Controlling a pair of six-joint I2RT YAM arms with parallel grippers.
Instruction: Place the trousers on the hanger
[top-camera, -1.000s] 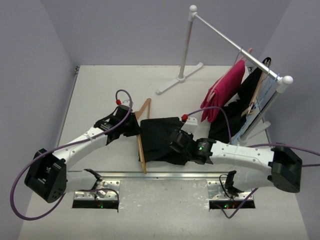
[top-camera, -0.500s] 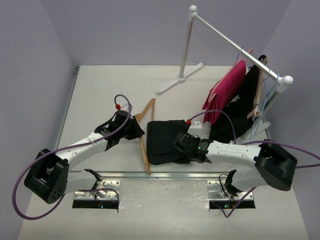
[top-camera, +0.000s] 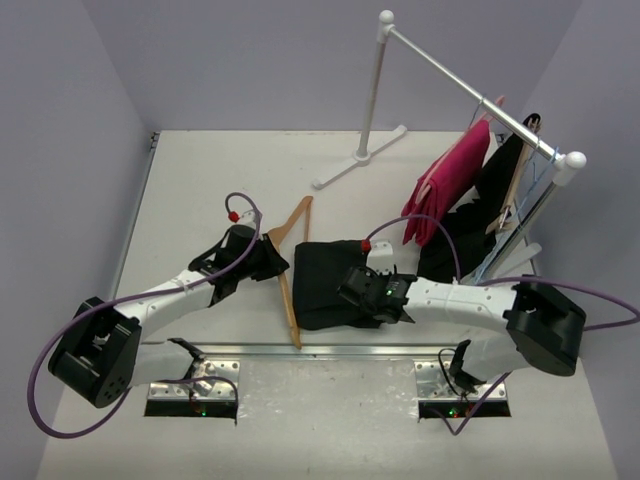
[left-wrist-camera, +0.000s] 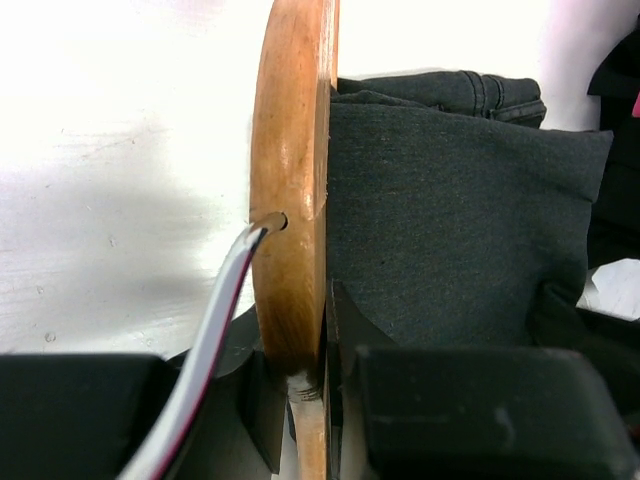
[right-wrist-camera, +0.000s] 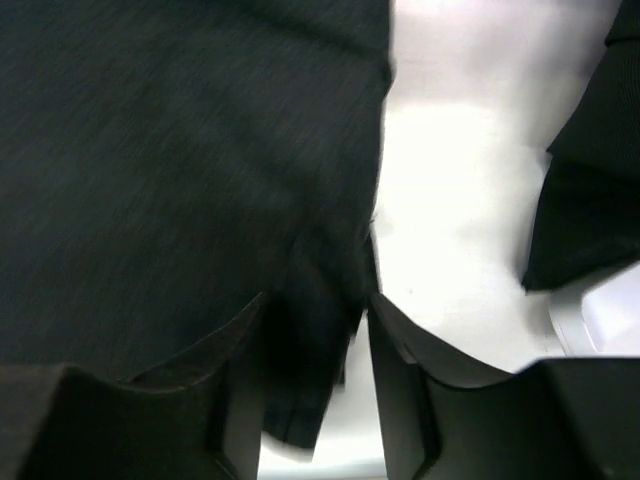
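One wooden hanger (top-camera: 287, 305) and one pair of black trousers (top-camera: 322, 275) are on the desk (top-camera: 200, 180). One white rack (top-camera: 372, 90) carries two garments: one pink garment (top-camera: 450, 185) and one black garment (top-camera: 478, 228). There are two arms: the left arm (top-camera: 170, 292) and the right arm (top-camera: 460, 297).

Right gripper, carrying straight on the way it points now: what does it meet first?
The trousers: a fold lies between the parted fingers of the right gripper, and black fabric fills the view ahead. Depth is unclear, but nothing else seems nearer.
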